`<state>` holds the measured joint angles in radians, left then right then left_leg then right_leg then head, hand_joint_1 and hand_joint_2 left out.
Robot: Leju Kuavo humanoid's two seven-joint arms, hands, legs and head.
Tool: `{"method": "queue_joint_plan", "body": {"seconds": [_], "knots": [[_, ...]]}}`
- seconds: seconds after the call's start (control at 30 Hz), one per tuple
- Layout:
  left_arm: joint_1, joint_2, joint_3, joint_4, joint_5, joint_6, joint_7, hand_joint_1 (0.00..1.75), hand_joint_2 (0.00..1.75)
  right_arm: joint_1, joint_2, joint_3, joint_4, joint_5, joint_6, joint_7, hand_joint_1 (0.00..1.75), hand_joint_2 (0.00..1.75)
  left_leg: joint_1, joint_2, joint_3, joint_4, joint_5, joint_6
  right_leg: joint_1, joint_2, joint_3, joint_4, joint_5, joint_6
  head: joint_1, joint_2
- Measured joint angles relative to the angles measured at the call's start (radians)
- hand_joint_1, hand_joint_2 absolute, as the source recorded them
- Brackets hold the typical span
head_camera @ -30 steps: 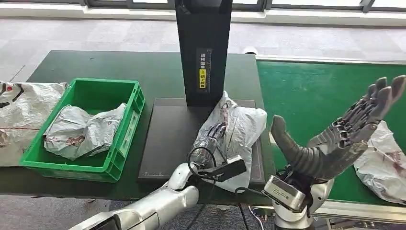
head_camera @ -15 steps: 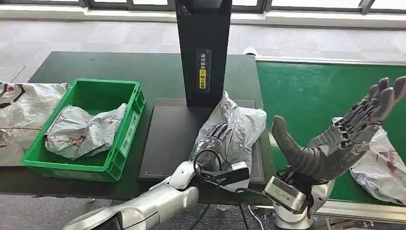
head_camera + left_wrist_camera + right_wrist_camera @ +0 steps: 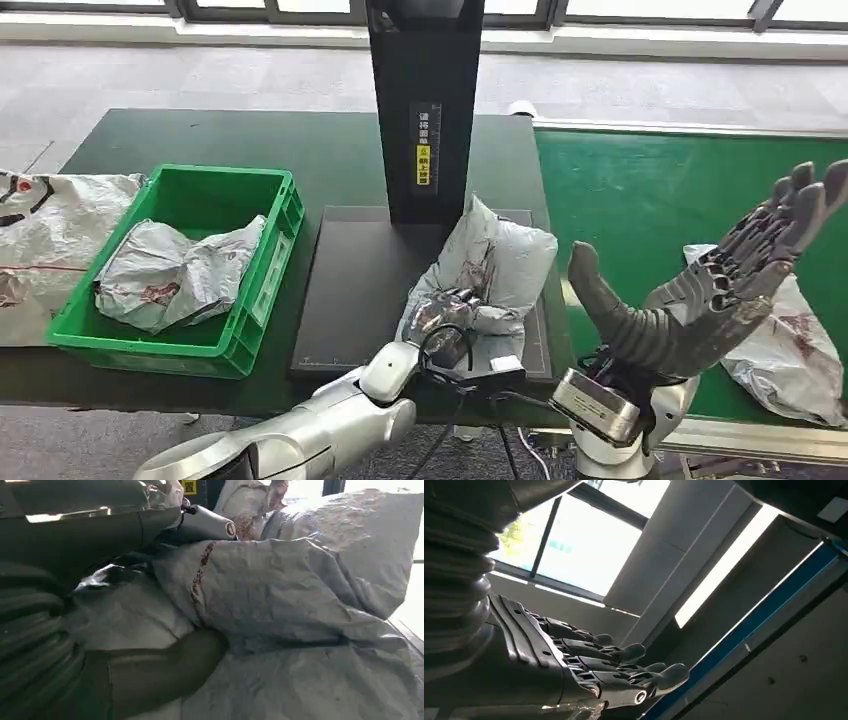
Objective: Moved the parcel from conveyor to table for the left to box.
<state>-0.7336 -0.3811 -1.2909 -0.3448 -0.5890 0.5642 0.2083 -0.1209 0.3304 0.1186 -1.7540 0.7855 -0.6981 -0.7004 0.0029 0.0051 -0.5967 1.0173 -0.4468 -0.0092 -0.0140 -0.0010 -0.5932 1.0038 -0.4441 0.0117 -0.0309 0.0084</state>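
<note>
A crumpled grey parcel (image 3: 505, 262) lies on the black plate (image 3: 355, 290) at the foot of the black post (image 3: 425, 100). My left hand (image 3: 445, 315) grips its near end. In the left wrist view the thumb (image 3: 165, 665) presses under a fold of the parcel (image 3: 300, 605) while the fingers (image 3: 100, 530) close over the top. My right hand (image 3: 720, 290) is raised over the conveyor's near edge, open, fingers spread and holding nothing. The right wrist view has that hand (image 3: 574, 665) stretched out against the ceiling.
A green crate (image 3: 215, 172) on the dark table (image 3: 200, 135) to the left holds another grey parcel (image 3: 170, 275). A large bag (image 3: 40, 240) lies at the far left. On the green conveyor (image 3: 640, 190), one more parcel (image 3: 790, 340) sits behind my right hand.
My left hand's fingers have curled down onto the parcel's near end, bunching it. The parcel on the conveyor has drifted left. The right hand has hardly moved.
</note>
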Motion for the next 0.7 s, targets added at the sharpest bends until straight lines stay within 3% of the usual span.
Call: {"method": "queue_joint_plan", "body": {"seconds": [0.7], "knots": [[-0.008,0.000,-0.006,0.017,-0.025,0.000,0.018,1.75,1.75,0.006,-0.001,0.000,0.000,0.001,0.000,0.000,0.00,1.75,0.000,0.000,0.001,0.000,0.000,0.000,0.000,0.000,0.000,0.000,-0.001,-0.001,0.000,0.000]]}}
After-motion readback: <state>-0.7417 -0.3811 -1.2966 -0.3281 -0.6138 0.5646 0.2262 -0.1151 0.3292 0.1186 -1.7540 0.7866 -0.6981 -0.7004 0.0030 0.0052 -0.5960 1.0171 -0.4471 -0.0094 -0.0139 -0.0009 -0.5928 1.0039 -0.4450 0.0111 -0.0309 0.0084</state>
